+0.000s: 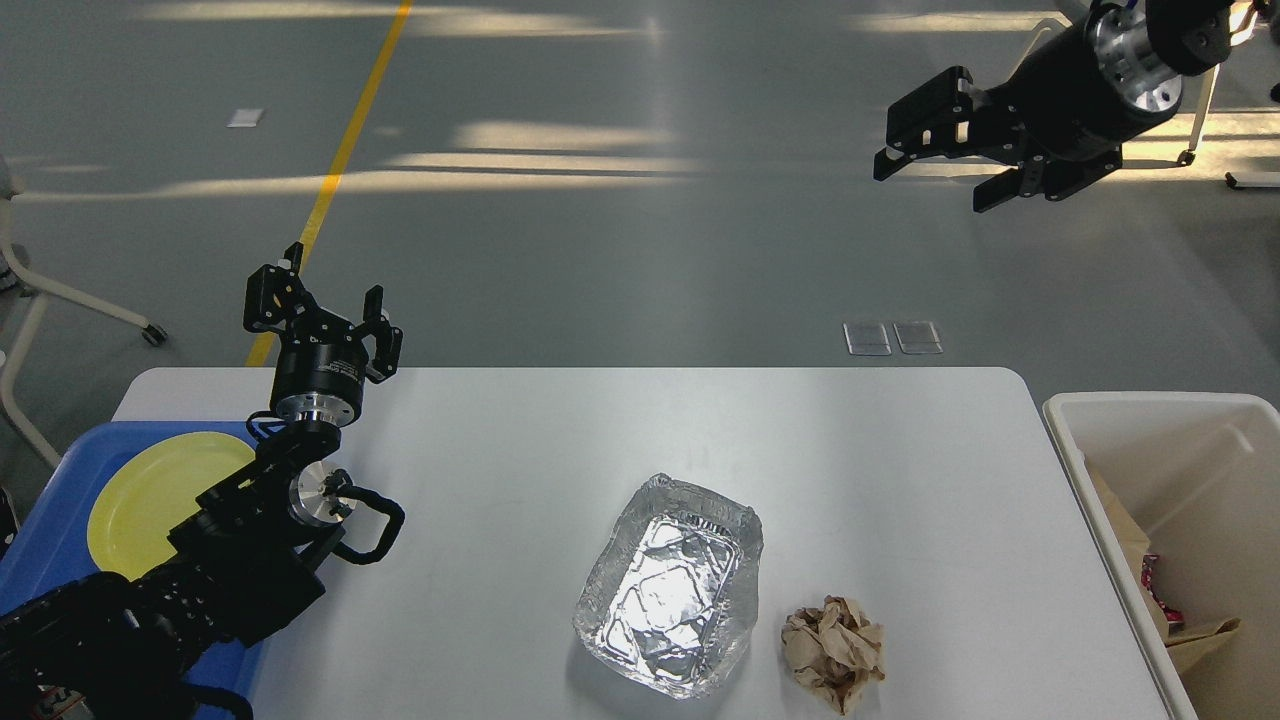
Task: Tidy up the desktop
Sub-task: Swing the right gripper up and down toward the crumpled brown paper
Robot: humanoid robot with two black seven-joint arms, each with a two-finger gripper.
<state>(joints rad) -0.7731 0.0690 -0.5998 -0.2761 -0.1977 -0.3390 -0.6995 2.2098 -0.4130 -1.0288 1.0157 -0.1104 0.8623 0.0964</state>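
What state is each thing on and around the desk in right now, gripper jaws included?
left gripper: open, empty, raised over the desktop's far left edge
right gripper: open, empty, held high
foil tray: empty, crumpled, upright on the desktop
brown paper: balled up beside the tray
yellow plate: flat in blue tray
white bin: holds trash
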